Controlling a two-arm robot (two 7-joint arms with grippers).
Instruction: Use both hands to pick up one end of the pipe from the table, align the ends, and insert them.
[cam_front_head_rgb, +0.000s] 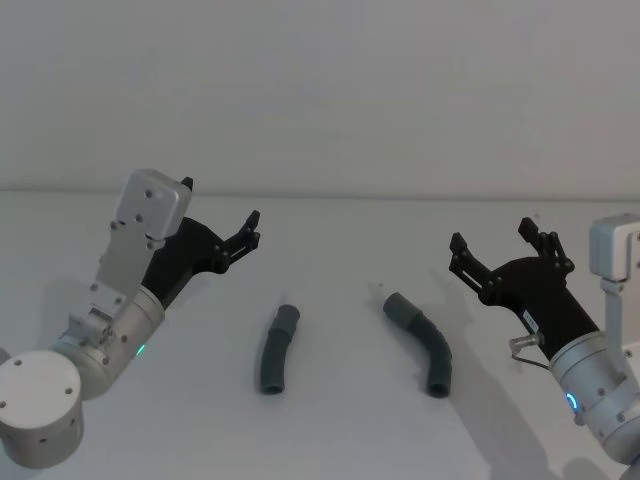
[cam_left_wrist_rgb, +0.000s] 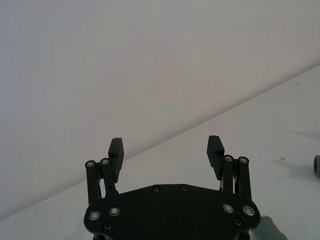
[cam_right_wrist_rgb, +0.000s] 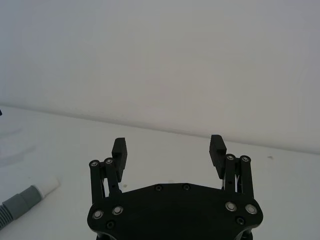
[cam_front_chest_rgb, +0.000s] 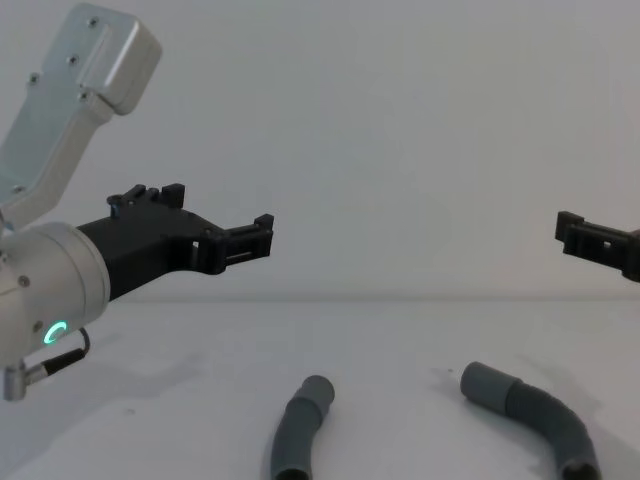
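L arm comes in from the low L corner of the head view, silver forearm angled up. The L gripper (cam_front_head_rgb: 220, 202) (cam_left_wrist_rgb: 165, 145) (cam_front_chest_rgb: 220, 210) is held above the table (cam_front_head_rgb: 350, 250) (cam_front_chest_rgb: 400, 340), pointing fwd and toward the centre, fingers spread wide w/ nothing btwn them. R arm mirrors it from the low R corner. The R gripper (cam_front_head_rgb: 492, 235) (cam_right_wrist_rgb: 168, 145) (cam_front_chest_rgb: 590, 238) is also raised, aimed fwd and inward, fingers spread, empty.

Both pipe halves lie flat on the table, apart from each other. L hose piece (cam_front_head_rgb: 277, 350) (cam_front_chest_rgb: 300, 425) has its long axis approx near-to-far w/ a slight bend, far end leaning toward centre. R hose piece (cam_front_head_rgb: 420, 340) (cam_front_chest_rgb: 530, 410) is more bent: far end points toward the centre, near end swings out to the R w/ an open mouth facing the robot.

L hose piece sits nearer the robot than the L gripper and to its R, well apart and lower. R hose piece sits to the L of the R gripper, near but not touching, also lower.

R wrist view shows a grey ribbed hose end w/ a white tip (cam_right_wrist_rgb: 47, 186) on the table off to one side of the fingers; can't tell which piece it belongs to.
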